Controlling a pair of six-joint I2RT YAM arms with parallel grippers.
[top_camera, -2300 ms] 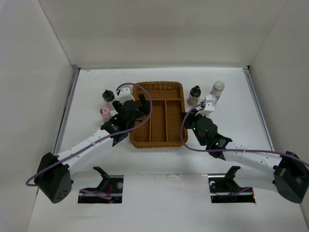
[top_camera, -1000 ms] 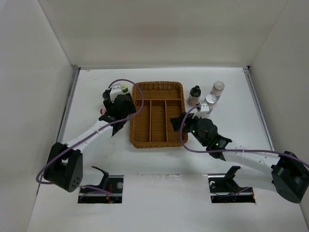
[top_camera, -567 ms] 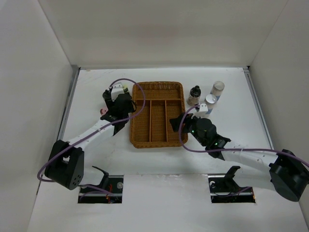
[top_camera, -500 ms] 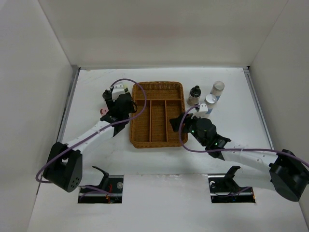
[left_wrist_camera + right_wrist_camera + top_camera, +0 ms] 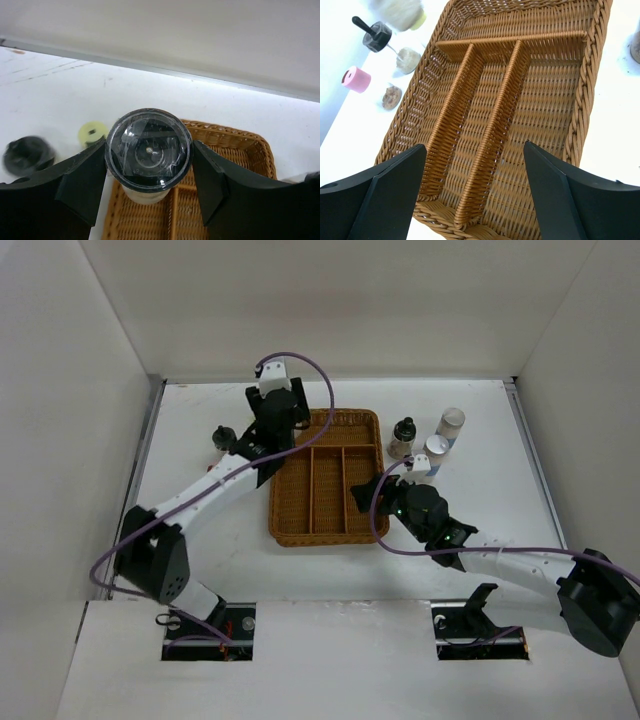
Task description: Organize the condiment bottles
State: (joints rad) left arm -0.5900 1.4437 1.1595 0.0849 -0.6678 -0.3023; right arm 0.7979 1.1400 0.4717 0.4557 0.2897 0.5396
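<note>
Left end effector (image 5: 149,161) is clamped on a clear jar (image 5: 148,145), one finger on each side, grip partly closed. It is held in the air over the far-left corner of the wicker tray (image 5: 328,532). Can't tell whether the round face toward the wrist camera is the lid or the base.

Right end effector (image 5: 473,150) is wide open and empty, hovering over the near-right part of the tray.

Step in hand, as I read it: put this jar in a compartment.
- The jar sits above the left rim, not squarely over a cell. Shift it right until it's inside the rim before lowering.
- Go straight down and keep it vertical. The weave is uneven, so release only once the base is resting on it.
- Open just enough to let go, then lift straight up so the fingers don't drag the jar or the divider.
- Keep the right arm clear of the left arm's path.

Not yet in the tray:
- Left on the surface (image 5: 200,540): yellow-capped bottle (image 5: 93,134), black-capped bottle (image 5: 225,437), pink-capped bottle (image 5: 356,79).
- Right of the tray: dark-capped bottle (image 5: 403,435), white-capped bottle (image 5: 436,448), tall bottle (image 5: 451,422).
</note>
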